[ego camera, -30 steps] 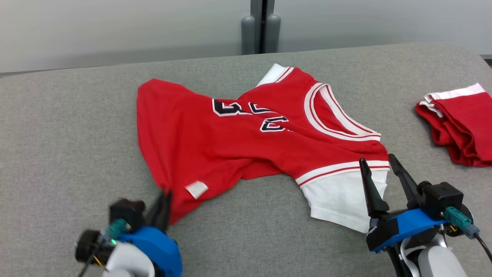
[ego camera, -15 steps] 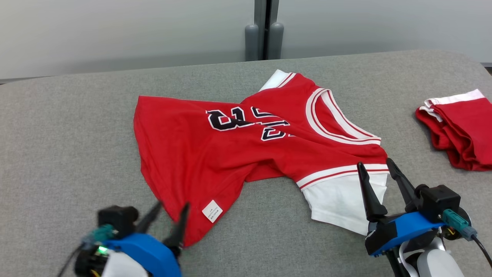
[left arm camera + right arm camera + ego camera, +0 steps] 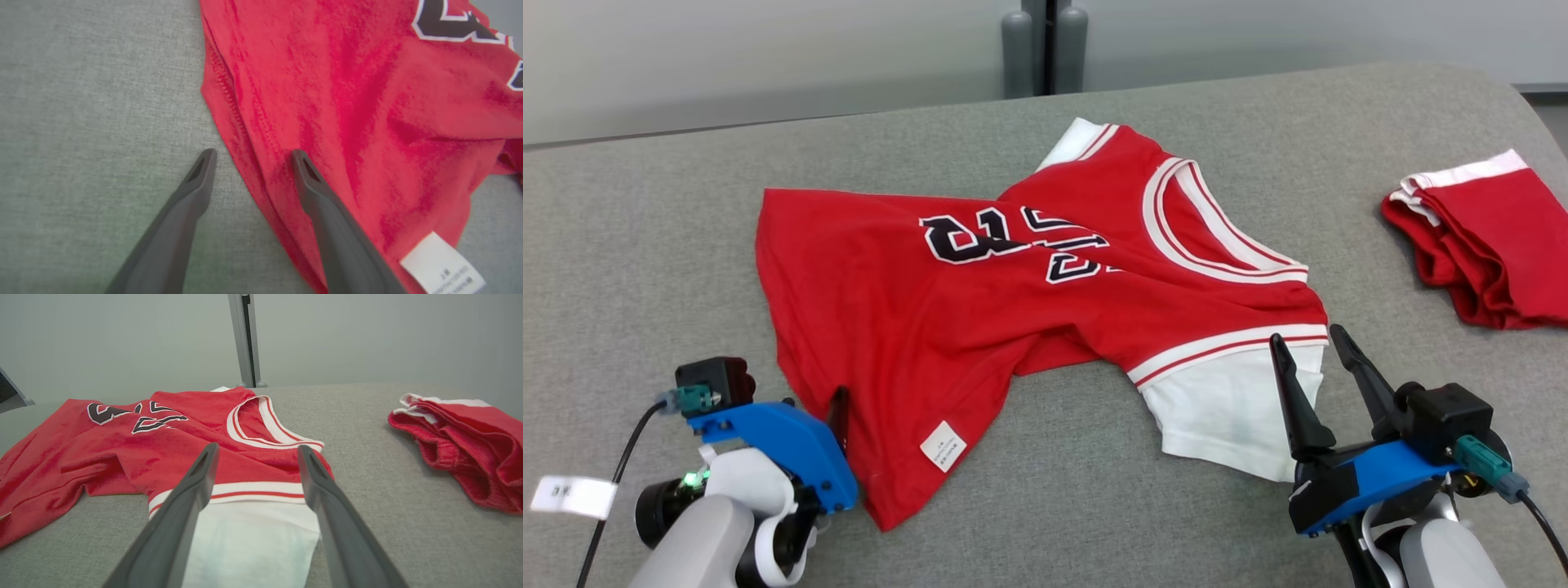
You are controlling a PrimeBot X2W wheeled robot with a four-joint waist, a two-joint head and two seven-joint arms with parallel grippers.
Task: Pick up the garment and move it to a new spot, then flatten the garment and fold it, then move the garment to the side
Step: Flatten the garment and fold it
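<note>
The garment [image 3: 980, 310], a red jersey with white trim, lies spread but creased on the grey fabric-covered desk [image 3: 645, 245], near its middle. Black numerals [image 3: 1013, 241] outlined in white face upward. The striped neckline [image 3: 1217, 237] points toward the robot's right. A white sleeve [image 3: 1241, 408] extends from the striped band toward the near edge. The lower body is rumpled, with a fold running under the chest area. A white label [image 3: 943, 446] shows near the hem corner closest to the robot.

The left hand [image 3: 253, 155] is open and holds nothing. In the left wrist view its two fingers straddle the hem edge: one finger is over bare desk, the other over red fabric. Whether either fingertip touches the cloth cannot be told.

The right hand [image 3: 1305, 335] is open and empty. It is held above the desk, just to the right of the white sleeve, fingers pointing across the sleeve toward the neckline.

A second red garment [image 3: 1494, 245] with white edging lies folded at the desk's right end, well apart from the jersey. A grey post [image 3: 1045, 41] stands behind the desk against a pale wall.
</note>
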